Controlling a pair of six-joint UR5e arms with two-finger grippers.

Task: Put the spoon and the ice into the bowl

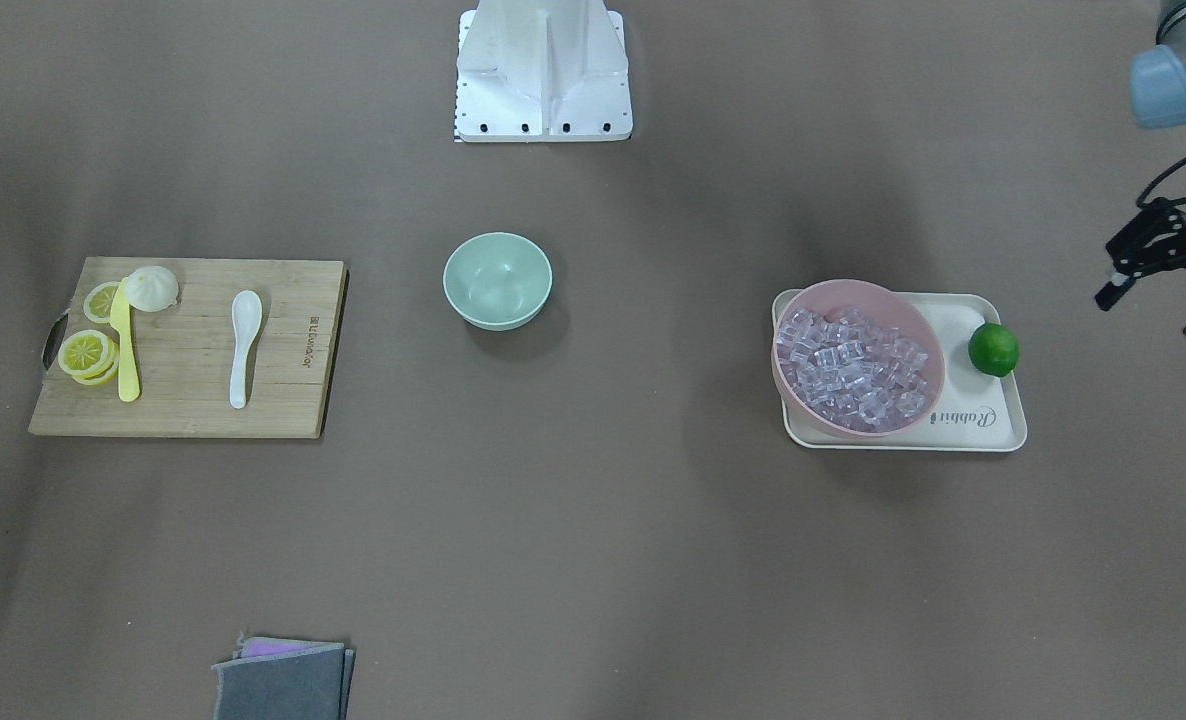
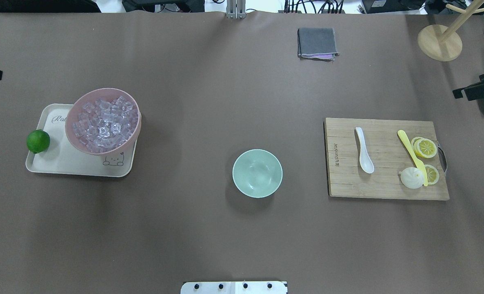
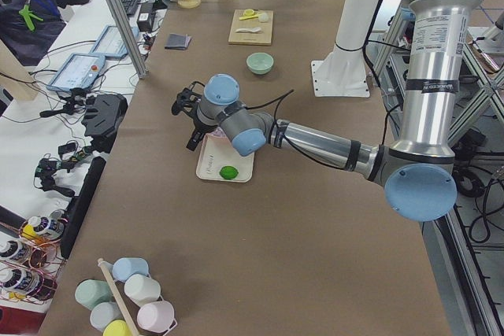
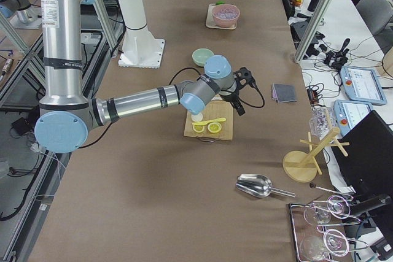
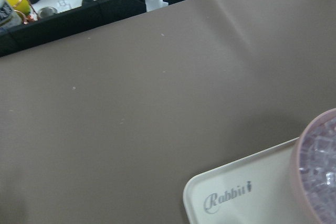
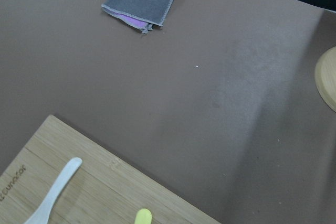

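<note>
The white spoon (image 1: pixel 243 345) lies on the wooden cutting board (image 1: pixel 183 405); it also shows in the overhead view (image 2: pixel 364 151) and, as a handle, in the right wrist view (image 6: pixel 52 195). The clear ice cubes (image 1: pixel 858 365) fill a pink bowl (image 2: pixel 134 130) on a cream tray. The mint-green bowl (image 1: pixel 498 280) stands empty mid-table, as the overhead view (image 2: pixel 257 173) shows. My left gripper (image 1: pixel 1160 300) hangs open beyond the tray's outer side. My right gripper (image 2: pixel 468 85) is open beyond the board's far outer corner. Both are empty.
A lime (image 1: pixel 993 350) sits on the tray (image 1: pixel 993 425). A yellow knife (image 1: pixel 127 350), lemon slices (image 1: pixel 88 352) and a white bun share the board. A folded grey cloth (image 2: pixel 316 42), a wooden stand (image 2: pixel 440 42) and a metal scoop (image 4: pixel 255 185) lie on the right gripper's side.
</note>
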